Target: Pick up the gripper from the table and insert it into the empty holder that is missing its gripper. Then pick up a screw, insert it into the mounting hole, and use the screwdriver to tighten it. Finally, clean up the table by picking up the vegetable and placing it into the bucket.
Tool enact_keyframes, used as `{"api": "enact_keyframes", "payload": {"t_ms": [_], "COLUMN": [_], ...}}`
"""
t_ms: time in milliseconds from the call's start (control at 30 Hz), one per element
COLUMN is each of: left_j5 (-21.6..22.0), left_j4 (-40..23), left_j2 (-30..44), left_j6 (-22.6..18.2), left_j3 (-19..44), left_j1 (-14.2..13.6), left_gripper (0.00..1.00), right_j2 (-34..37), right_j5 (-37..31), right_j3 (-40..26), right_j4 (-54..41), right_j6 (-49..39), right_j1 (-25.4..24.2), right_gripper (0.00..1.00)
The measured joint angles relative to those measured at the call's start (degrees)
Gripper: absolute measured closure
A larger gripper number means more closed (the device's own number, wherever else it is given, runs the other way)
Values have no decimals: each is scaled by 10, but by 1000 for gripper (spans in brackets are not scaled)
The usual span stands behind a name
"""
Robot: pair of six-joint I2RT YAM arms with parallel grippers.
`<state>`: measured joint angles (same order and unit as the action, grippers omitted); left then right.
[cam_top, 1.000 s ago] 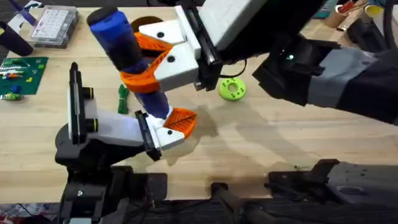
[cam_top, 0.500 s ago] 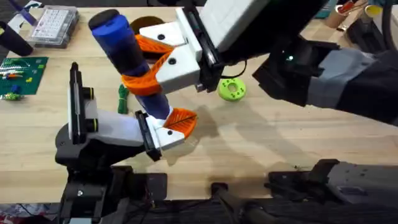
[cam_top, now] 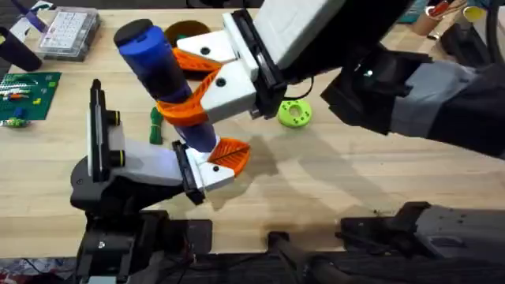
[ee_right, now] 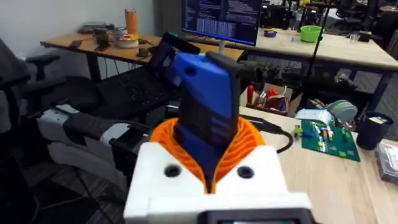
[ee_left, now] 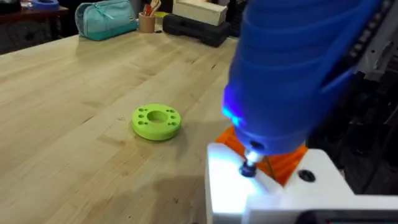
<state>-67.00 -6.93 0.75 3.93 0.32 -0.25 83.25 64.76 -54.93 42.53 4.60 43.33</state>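
While your right gripper (cam_top: pixel 189 91) is pinching the fat bright blue screwdriver (cam_top: pixel 162 75) between orange pads, your left gripper's (cam_top: pixel 211 162) jaws are shut.

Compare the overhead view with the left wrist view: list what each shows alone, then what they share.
Overhead alone: the vegetable on the table, the bucket behind the right gripper, and a clear compartment box. Left wrist alone: the screwdriver bit tip, lit, at a white gripper part. Both: the screwdriver, the lime-green disc and the tabletop.
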Motion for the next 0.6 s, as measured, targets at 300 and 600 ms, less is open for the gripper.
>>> {"api": "enact_keyframes", "payload": {"t_ms": [300, 600], "left_j5": [-1, -1], "left_j4": [0, -1], "left_j2": [0, 1], "left_j6": [1, 3], "left_j3": [0, 0], "left_j1": [0, 0], "left_gripper": [995, 995], "right_j2": [0, -4], "right_j5": [0, -57], "right_j3": [-1, -2], "right_j4": [-5, -30], "right_j6": [-10, 14], "right_j1": [0, 1], "right_gripper": [974, 974]}}
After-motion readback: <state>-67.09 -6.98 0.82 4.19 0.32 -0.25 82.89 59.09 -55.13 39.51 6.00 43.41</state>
